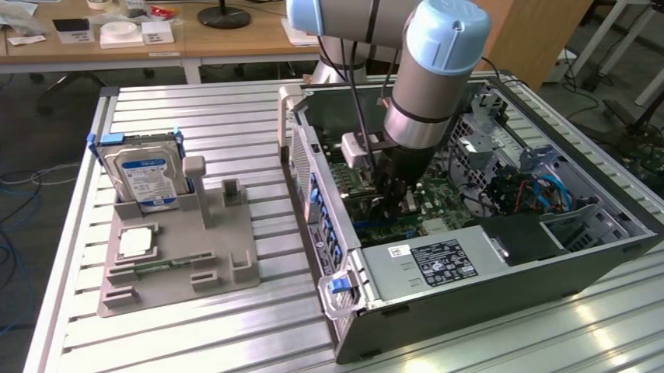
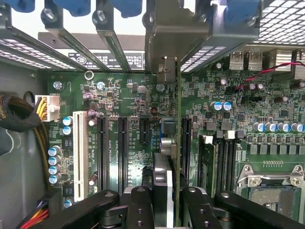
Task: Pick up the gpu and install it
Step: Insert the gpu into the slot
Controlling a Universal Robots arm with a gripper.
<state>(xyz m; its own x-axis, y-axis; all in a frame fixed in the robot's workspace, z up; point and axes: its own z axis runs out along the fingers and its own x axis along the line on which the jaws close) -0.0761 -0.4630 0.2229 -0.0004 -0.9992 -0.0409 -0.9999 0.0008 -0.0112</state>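
While the hard drive (image 1: pixel 151 175) stands in its grey holder (image 1: pixel 176 256) at the frame's left, the arm reaches into the open computer case (image 1: pixel 467 303) at centre-right. Its gripper (image 2: pixel 167 202) is clamped on the gpu (image 2: pixel 170 143), held edge-on over the motherboard (image 2: pixel 124 95).

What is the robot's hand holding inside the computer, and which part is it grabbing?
The hand grips the thin dark graphics card with a green edge and silvery bracket, by its upper edge, above the green motherboard.
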